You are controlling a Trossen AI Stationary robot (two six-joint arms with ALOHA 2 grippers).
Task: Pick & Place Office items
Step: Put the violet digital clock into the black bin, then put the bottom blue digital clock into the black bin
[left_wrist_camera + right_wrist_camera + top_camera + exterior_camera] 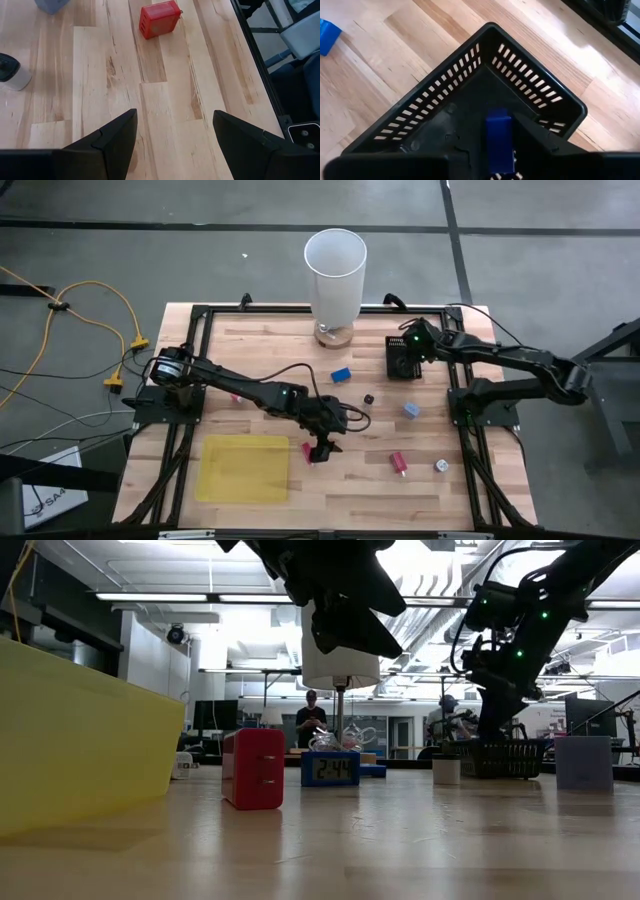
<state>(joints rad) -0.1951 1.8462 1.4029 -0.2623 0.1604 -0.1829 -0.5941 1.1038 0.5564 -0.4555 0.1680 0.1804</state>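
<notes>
1. The right gripper (402, 356) is hanging over the basket (540, 82), with its fingers pointing down into it.
2. Its fingers are grasping a blue piece (499, 142), which is standing upright between them, above the basket floor and inside the walls.
3. The left gripper (175, 117) is hovering over bare table (165, 125) with its fingers released and standing wide apart; only wood is showing between them.
4. A red piece (160, 19) is lying ahead of those fingers, well apart from the tips and touching neither.
5. A whitish round piece (12, 75) with a dark top is sitting off to one side of the same fingers, farther out than the tips.
6. A pale blue piece (50, 5) is lying beyond that, farther from the fingers than the red one.
7. In the high view a pink piece (308, 451) is lying just beside the left fingers, on the side toward the yellow sheet (243, 468); whether it is touching a finger cannot be told.
8. A clock (331, 768) is standing on the table between the two grippers, nearer the right fingers' basket than the left fingers.
9. A small dark piece (368, 397) is lying near the clock, apart from both pairs of fingers.
10. The white cylinder (335, 275) is standing at the far edge of the table, well away from both grippers.
11. In the low view, people are showing in the room beyond the table.
</notes>
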